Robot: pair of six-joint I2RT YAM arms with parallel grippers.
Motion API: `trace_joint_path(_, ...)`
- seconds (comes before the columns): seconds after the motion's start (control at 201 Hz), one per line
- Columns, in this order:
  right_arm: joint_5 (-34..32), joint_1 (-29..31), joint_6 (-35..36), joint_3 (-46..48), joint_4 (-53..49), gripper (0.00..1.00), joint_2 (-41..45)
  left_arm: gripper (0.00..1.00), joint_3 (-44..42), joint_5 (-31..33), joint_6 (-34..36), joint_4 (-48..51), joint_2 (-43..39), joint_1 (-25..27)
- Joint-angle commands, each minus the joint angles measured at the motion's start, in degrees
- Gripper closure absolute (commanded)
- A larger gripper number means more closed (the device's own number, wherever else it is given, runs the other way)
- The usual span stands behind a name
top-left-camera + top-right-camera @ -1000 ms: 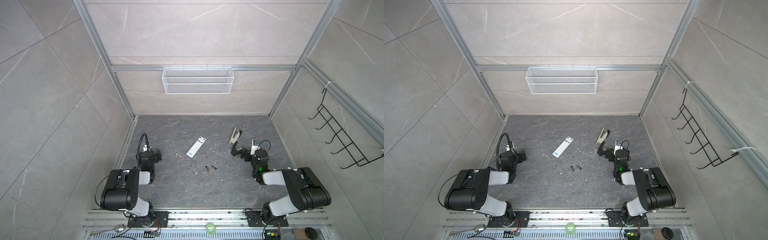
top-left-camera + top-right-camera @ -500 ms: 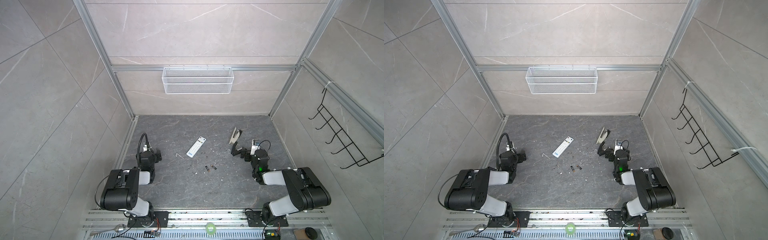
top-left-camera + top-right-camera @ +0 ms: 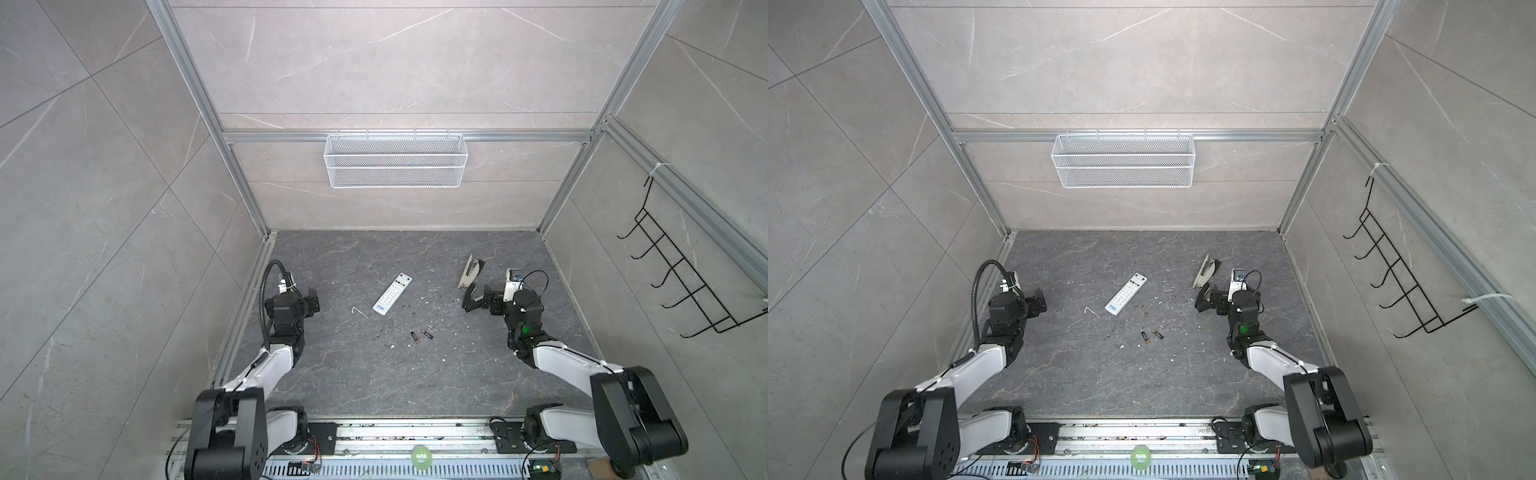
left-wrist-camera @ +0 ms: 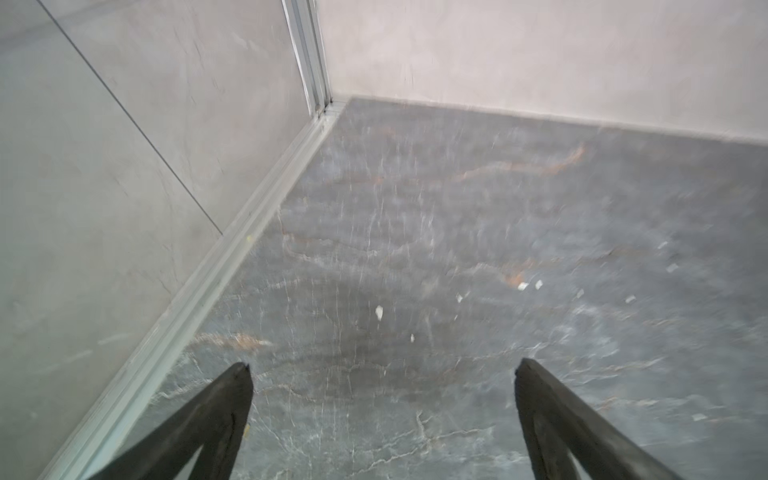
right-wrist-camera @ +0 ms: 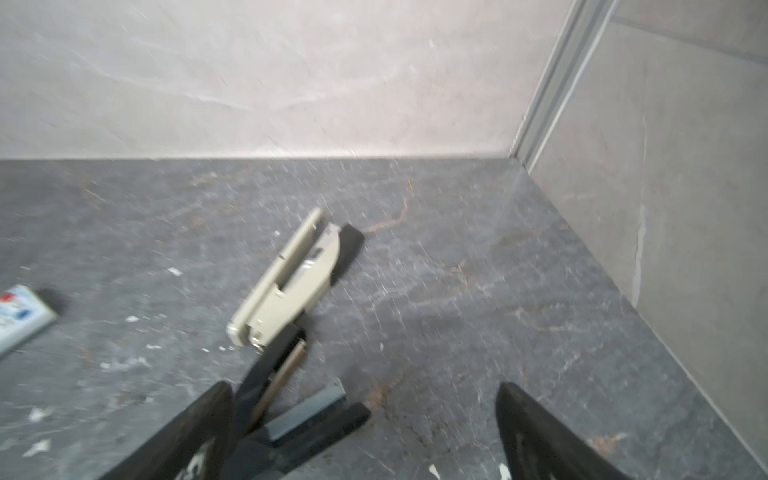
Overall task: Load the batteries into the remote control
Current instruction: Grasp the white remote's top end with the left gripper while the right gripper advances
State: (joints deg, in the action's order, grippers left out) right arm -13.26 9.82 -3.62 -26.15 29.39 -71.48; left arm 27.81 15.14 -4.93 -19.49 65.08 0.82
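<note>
1. Grey veined tabletop [image 3: 353, 374], walled by pale tiles, carries everything.
2. Left gripper [image 4: 382, 370] and right gripper [image 5: 365, 388] both stand spread wide, holding nothing; an opened stapler [image 5: 291, 282] lies just before the right one.
3. Remote control [image 3: 392, 293] lies buttons-up about midway between the grippers, its long axis running near-left to far-right.
4. Batteries [image 3: 414, 337] lie close together toward the front edge, nearer the right gripper, the likelier arm to fetch them.
5. Blue logo [image 3: 379, 308] at the remote's near end is too small to read.
</note>
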Motion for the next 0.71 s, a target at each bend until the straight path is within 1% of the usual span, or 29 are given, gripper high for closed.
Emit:
trace_joint_path(0.0, -0.8, 0.7, -6.8, -7.5, -23.1, 0.0, 3.4, 0.0, 5.0, -6.1, -4.5, 18.7, -5.9, 0.7)
trace_joint_path(0.035, 0.8, 0.8, -7.4, -10.0, -28.5, 0.0, 4.1, 0.0, 5.9, -8.7, -5.7, 21.8, -7.8, 1.0)
trace_joint_path(0.075, 1.9, 1.6, -7.4, -11.7, -32.4, 0.0, 5.0, 0.0, 7.1, -10.7, -8.0, 25.5, -9.7, 1.6)
trace_joint_path(0.129, 1.8, 3.3, -7.5, -13.3, -36.5, 0.0, 7.0, 0.0, 10.0, -11.8, -12.2, 31.9, -11.3, 2.5)
trace_joint_path(0.204, 1.8, 5.8, -7.6, -14.5, -41.0, 0.0, 9.9, 0.0, 15.5, -16.6, -15.6, 40.8, -11.5, 2.8)
trace_joint_path(0.239, 1.9, 6.9, -7.8, -15.2, -43.1, 0.0, 10.6, 0.0, 18.1, -17.9, -17.4, 44.6, -10.3, 2.9)
trace_joint_path(0.294, 2.5, 8.3, -8.8, -17.2, -47.4, 0.01, 11.0, 0.0, 23.4, -22.2, -18.3, 51.4, -7.0, 2.9)
trace_joint_path(0.339, 3.4, 9.2, -9.9, -18.5, -50.5, 0.01, 11.2, 0.0, 27.1, -26.5, -17.2, 55.3, -3.3, 3.1)
trace_joint_path(0.403, 3.5, 11.5, -12.0, -18.8, -51.5, 0.01, 12.5, 0.0, 30.1, -31.4, -14.9, 56.7, 1.1, 4.9)
trace_joint_path(0.428, 3.5, 12.4, -12.7, -18.8, -51.8, 0.01, 13.0, 0.0, 30.9, -31.4, -13.9, 56.7, 2.4, 6.4)
trace_joint_path(0.468, 3.5, 13.7, -13.4, -19.7, -52.9, 0.01, 13.0, 0.0, 32.3, -29.6, -12.5, 56.7, 4.7, 9.2)
trace_joint_path(0.593, 3.7, 16.9, -13.7, -22.8, -56.6, 0.01, 10.1, 0.0, 38.0, -26.1, -9.5, 58.0, 13.6, 16.1)
trace_joint_path(0.702, 6.3, 18.1, -14.2, -22.7, -56.6, 0.01, 8.5, 0.0, 46.0, -19.9, -7.1, 60.8, 23.7, 22.1)
